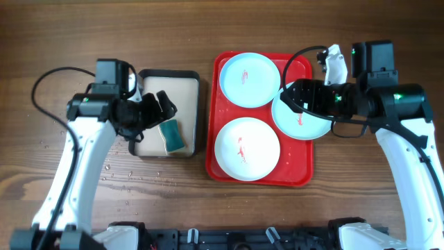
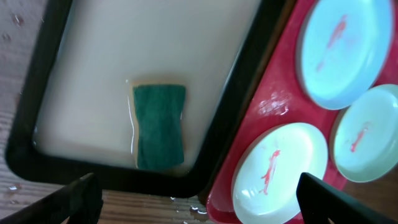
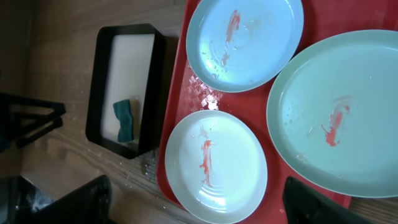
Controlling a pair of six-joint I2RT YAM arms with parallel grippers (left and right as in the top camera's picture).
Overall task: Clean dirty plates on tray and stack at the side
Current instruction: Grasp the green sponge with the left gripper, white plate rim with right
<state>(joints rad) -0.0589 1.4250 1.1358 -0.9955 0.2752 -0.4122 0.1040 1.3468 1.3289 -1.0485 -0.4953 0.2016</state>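
The red tray (image 1: 298,158) holds three plates, each with a red smear: a light-blue one (image 1: 248,80) at the back, a light-blue one (image 1: 305,118) at the right overhanging the rim, and a white one (image 1: 247,148) in front. My left gripper (image 1: 165,106) is open and empty, above the cream tray with the green sponge (image 1: 172,134). My right gripper (image 1: 290,96) is open and empty, hovering over the right plate. In the left wrist view the open jaws (image 2: 199,202) frame the sponge (image 2: 159,126) and the white plate (image 2: 280,174). In the right wrist view the open jaws (image 3: 199,202) frame the white plate (image 3: 214,165).
A black-rimmed cream tray (image 1: 170,72) stands left of the red tray, almost touching it. Water drops lie on the wooden table (image 1: 118,173) in front of it. Bare wood lies right of the red tray, under my right arm.
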